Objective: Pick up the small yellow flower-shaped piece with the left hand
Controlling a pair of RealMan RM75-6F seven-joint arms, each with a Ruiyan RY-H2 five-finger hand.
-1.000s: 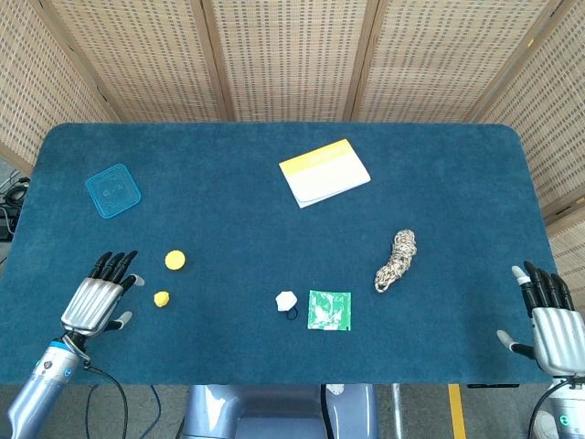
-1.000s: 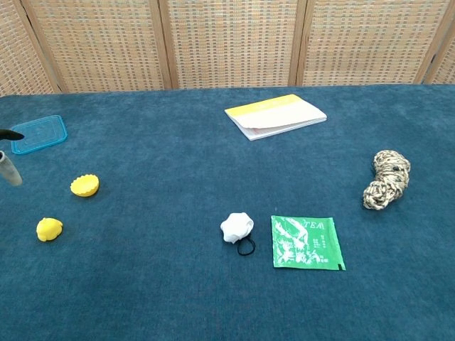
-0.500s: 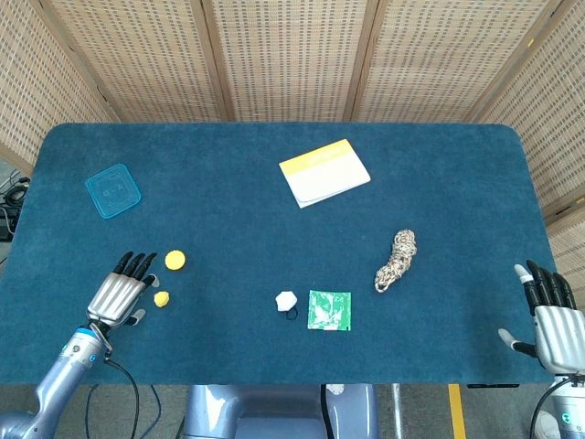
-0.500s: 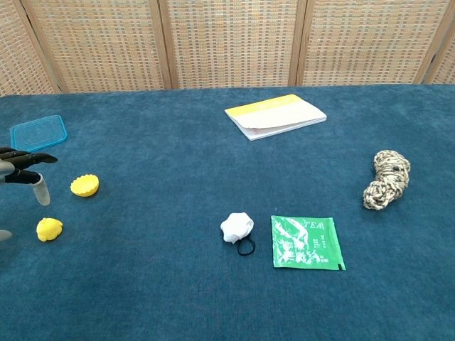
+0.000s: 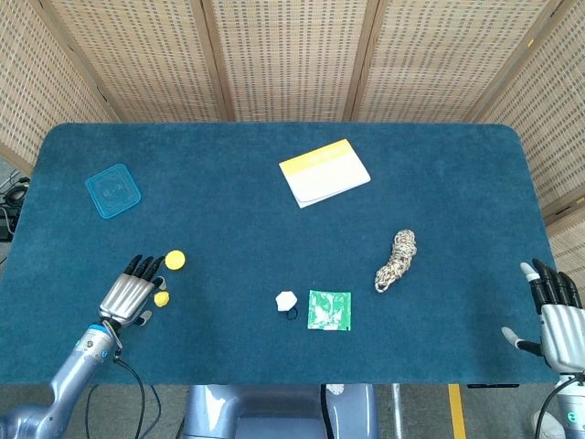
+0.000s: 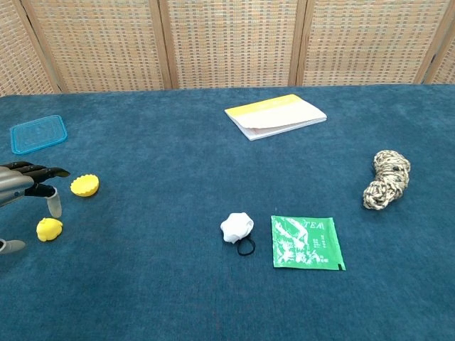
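Left hand [image 5: 131,289]: fingers spread, holding nothing, just beside the small yellow flower piece [image 5: 162,298]; round yellow piece [image 5: 175,260] near its fingertips. Right hand [image 5: 556,315]: fingers apart, empty, at the table's [image 5: 274,219] edge.

From the chest view I get only the fingers and part of the palm of my left hand [image 6: 25,186], the frame edge cutting off the rest. My right hand [image 5: 556,315] never enters that view.

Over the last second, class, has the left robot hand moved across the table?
Yes. In the head view the left robot hand has shifted right, toward the small yellow piece, closing its gap from the still round yellow piece.
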